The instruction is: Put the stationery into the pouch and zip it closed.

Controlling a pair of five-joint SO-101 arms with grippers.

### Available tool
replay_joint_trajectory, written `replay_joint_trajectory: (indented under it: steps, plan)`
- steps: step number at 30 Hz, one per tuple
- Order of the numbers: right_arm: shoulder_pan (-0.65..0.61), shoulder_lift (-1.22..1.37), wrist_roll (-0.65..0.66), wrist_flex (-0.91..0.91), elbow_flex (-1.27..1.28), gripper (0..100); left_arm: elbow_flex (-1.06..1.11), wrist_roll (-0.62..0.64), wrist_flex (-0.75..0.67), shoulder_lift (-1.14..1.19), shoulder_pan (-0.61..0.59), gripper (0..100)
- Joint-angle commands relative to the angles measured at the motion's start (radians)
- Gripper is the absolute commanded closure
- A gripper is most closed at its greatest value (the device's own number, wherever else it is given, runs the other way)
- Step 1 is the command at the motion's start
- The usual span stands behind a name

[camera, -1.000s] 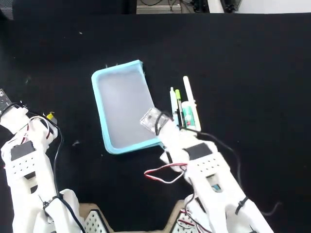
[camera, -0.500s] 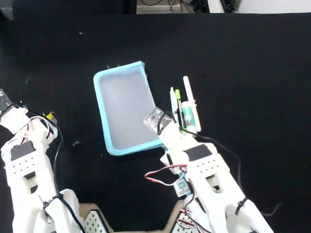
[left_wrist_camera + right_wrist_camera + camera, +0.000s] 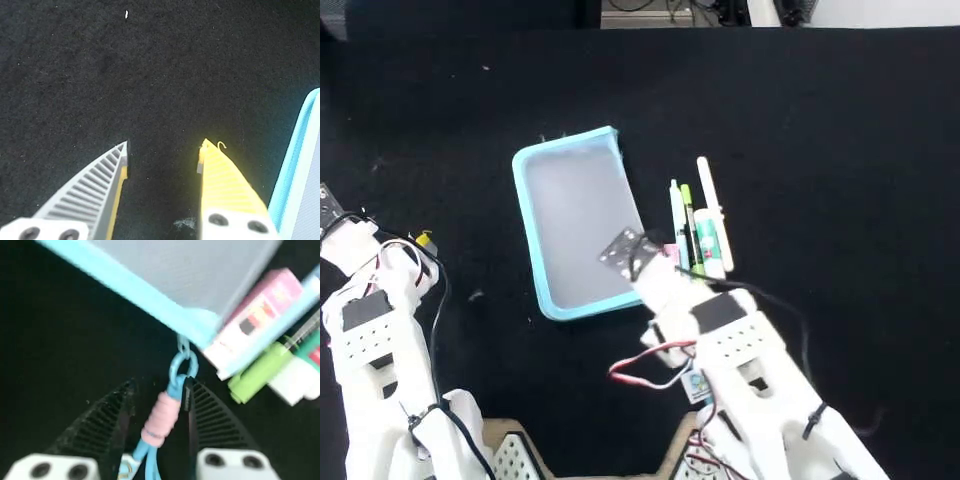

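Straddling zip pull [image 3: 161, 416], R pincer [image 3: 159, 381] narrowly parted, by pouch [image 3: 190, 265] corner, L pincer [image 3: 164, 143] wide, empty, over table [image 3: 150, 60].

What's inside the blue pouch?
Nothing shows through the cloudy grey front of the flat, blue-edged pouch. The white and green pens lie outside, beside it on the black table. The right arm's hand covers its near corner, so that part is hidden.

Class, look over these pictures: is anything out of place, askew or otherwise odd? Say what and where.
The pouch lies askew on the table, with the stationery outside it, beside its edge. Oddly, the zipper pull sits between the fingers of the right gripper while those items are unpacked.
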Motion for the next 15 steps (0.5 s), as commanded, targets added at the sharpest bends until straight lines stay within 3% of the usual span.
replay_joint_trajectory:
  steps: [1,15]
  plan:
    - [-0.032,0.004,-0.011,-0.107,0.028,84.3,-0.015,0.006,-0.015,-0.008,0.001,77]
    - [0.155,0.004,0.180,-0.244,0.096,84.4,-0.015,0.005,-0.015,-0.008,0.001,77]
